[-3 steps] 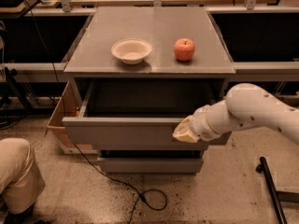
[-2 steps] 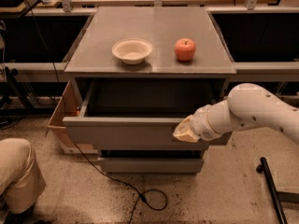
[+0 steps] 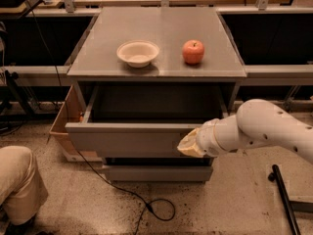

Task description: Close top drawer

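The top drawer [image 3: 128, 139] is a wide grey drawer with a plain flat front, pulled out from the grey cabinet [image 3: 159, 38]. Its shallow tray looks empty and dark. My gripper [image 3: 187, 146] is at the end of the white arm coming in from the right. It rests against the right part of the drawer's front panel, just below its top edge.
A white bowl [image 3: 138, 53] and a red apple [image 3: 193, 51] sit on the cabinet top. A lower drawer front [image 3: 156, 173] shows below. A cardboard box [image 3: 66, 121] stands at the left, a cable [image 3: 146, 204] lies on the floor, a person's knee [image 3: 19, 185] at bottom left.
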Motion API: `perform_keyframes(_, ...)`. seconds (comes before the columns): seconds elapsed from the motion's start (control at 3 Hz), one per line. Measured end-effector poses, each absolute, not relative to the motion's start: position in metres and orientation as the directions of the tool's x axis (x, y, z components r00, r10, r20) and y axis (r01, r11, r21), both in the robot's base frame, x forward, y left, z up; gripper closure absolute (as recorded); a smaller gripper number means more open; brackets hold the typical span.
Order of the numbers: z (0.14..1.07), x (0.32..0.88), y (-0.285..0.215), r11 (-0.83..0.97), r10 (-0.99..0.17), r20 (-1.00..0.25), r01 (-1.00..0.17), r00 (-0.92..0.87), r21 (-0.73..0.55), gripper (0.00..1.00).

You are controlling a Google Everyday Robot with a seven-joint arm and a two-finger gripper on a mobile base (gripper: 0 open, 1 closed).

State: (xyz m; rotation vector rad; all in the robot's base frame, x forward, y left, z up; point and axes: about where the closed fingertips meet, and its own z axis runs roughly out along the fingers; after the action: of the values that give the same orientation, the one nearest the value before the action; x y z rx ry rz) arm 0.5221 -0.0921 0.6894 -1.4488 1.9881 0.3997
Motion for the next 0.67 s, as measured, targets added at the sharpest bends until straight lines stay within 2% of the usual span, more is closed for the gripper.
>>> perform_keyframes(0.67, 0.682, 0.547, -0.077, 0.438, -0.671, -0.716, -0.882, -0.192, -0.174, 1.00)
